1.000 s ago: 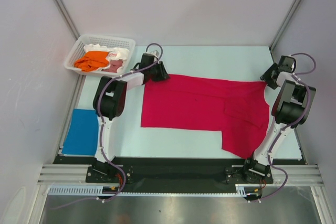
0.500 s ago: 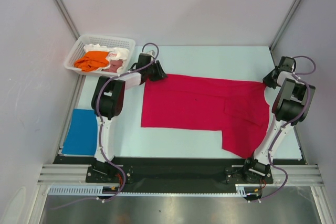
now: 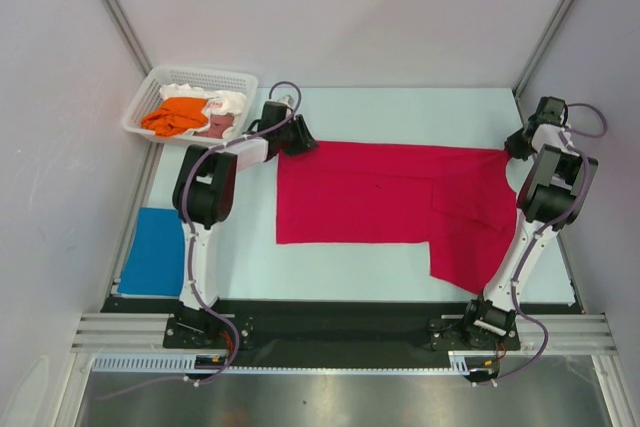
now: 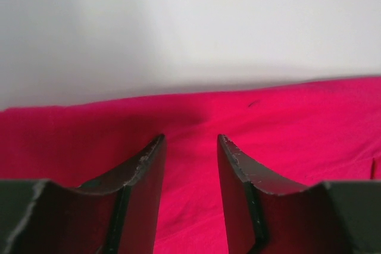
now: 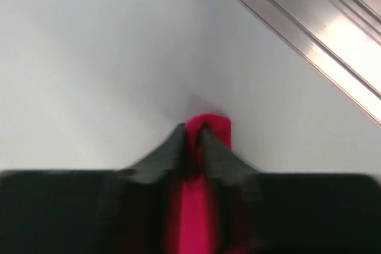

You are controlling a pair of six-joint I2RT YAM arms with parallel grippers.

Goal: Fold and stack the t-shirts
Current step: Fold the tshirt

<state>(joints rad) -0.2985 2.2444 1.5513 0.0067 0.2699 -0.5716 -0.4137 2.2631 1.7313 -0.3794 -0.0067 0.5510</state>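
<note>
Crimson-red t-shirt [image 3: 390, 197] is lying spread flat in the middle of the table [image 3: 400, 107], with one part hanging down toward the near edge on the right side. The step in hand, I am judging, is the spreading and straightening before the first fold. The right claw [image 5: 193, 130] is closing tightly on the far right corner of the cloth, and a narrow strip of red is showing between its fingers. The left claw [image 4: 189, 141] is resting over the far left corner with its fingers standing partly apart; the cloth is lying under them, and I am not seeing any cloth pinched there. For the next move, the left claw probably needs to be leaving its corner for the near left corner of the cloth, while the right claw is letting go and moving in over the shirt. The white lattice basket [image 3: 150, 97] at the far left is holding an orange t-shirt [image 3: 175, 115], a dusty-pink t-shirt [image 3: 217, 125] and a white t-shirt [image 3: 228, 100], all crumpled. A blue t-shirt [image 3: 155, 250] is lying flat at the near left of the table, well apart from the crimson-red t-shirt.
</note>
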